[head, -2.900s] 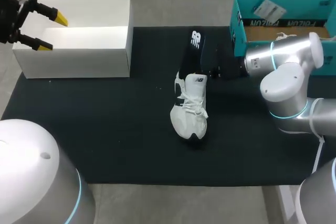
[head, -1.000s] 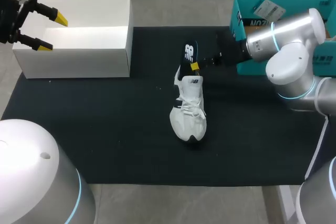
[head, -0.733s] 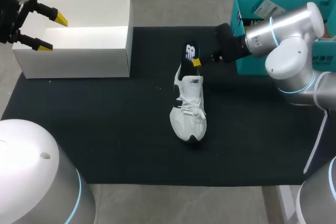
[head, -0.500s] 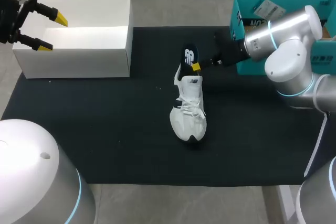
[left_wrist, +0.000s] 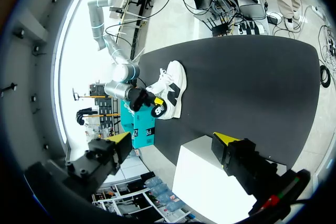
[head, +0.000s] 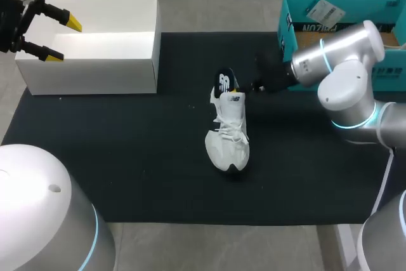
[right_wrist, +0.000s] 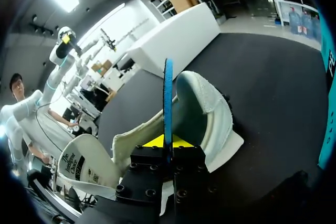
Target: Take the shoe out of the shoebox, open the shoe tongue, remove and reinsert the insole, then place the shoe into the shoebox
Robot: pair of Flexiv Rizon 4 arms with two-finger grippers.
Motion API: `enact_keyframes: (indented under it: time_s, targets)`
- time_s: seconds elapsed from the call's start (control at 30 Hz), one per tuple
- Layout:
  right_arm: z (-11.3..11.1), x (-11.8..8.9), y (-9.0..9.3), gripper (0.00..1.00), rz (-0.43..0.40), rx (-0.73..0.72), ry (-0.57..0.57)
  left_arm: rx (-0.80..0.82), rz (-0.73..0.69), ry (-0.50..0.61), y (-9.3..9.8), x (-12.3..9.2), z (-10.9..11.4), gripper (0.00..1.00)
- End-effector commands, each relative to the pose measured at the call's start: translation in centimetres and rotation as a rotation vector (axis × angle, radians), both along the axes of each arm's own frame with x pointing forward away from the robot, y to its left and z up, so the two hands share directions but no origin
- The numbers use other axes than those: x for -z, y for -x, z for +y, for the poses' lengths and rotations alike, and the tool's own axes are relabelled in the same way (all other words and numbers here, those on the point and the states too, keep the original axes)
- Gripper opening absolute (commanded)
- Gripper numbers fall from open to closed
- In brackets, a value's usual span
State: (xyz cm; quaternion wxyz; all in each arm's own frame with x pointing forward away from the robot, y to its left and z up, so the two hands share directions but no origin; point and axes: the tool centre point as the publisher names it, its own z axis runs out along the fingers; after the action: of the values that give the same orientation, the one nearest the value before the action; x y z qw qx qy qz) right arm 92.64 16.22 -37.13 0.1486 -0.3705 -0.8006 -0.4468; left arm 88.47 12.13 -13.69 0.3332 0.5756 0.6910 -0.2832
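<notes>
Right gripper [head: 236, 88] holds insole [head: 223, 82] at shoe [head: 229, 132]; insole's lower end at heel opening, rest standing tilted above heel. Right fingers clamped on insole, seen edge-on in right wrist view. Shoe lies mid-table on black mat [head: 127, 157], toe toward robot, outside both boxes. Left gripper [head: 62, 39] unmoved over white box [head: 114, 61], fingers wide apart, holding nothing
</notes>
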Motion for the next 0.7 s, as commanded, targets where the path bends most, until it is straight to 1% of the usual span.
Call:
enact_keyframes:
  time_s: [0.03,0.07,0.1,0.13,0.17,0.2,0.23,0.33,0.47,0.53,0.6,0.7]
  targets:
    - [0.1,0.3,0.7,0.0,0.002,0.007,-0.005,0.001,0.002,-0.003,0.0,-0.1,0.0,1.0]
    - [0.1,0.3,0.7,0.0,0.003,0.005,-0.006,0.001,0.002,-0.003,0.0,-0.1,0.0,1.0]
    - [0.1,0.3,0.6,0.24,-0.006,0.005,-0.003,0.001,0.002,-0.003,0.0,-0.1,0.0,1.0]
    - [-0.1,0.1,0.2,0.75,-0.021,0.008,0.0,0.001,0.002,-0.003,0.0,-0.1,0.0,1.0]
    - [-0.2,0.1,0.0,0.76,-0.03,0.005,0.004,0.001,0.002,-0.003,0.0,-0.1,0.0,1.0]
    - [-0.2,-0.3,-0.5,0.67,-0.045,0.004,0.009,0.001,0.002,-0.003,0.0,-0.1,0.0,1.0]
    - [-0.2,-0.5,-0.7,0.69,-0.051,0.002,0.011,0.001,0.002,-0.003,0.0,-0.1,0.0,1.0]
    - [-0.6,-1.0,-1.9,0.68,-0.08,0.003,0.013,0.001,0.002,-0.003,0.0,-0.1,0.0,1.0]
    - [-1.0,-1.5,-2.9,0.62,-0.1,-0.007,0.025,0.001,0.002,-0.003,0.0,-0.1,0.0,1.0]
    - [-1.1,-1.8,-3.5,0.5,-0.114,-0.011,0.032,0.001,0.002,-0.003,0.0,-0.1,0.0,1.0]
    - [-1.2,-2.0,-4.0,0.46,-0.126,-0.011,0.036,0.001,0.002,-0.003,0.0,-0.1,0.0,1.0]
    - [-1.2,-2.3,-4.7,0.35,-0.139,-0.013,0.04,0.001,0.002,-0.003,0.0,-0.1,0.0,1.0]
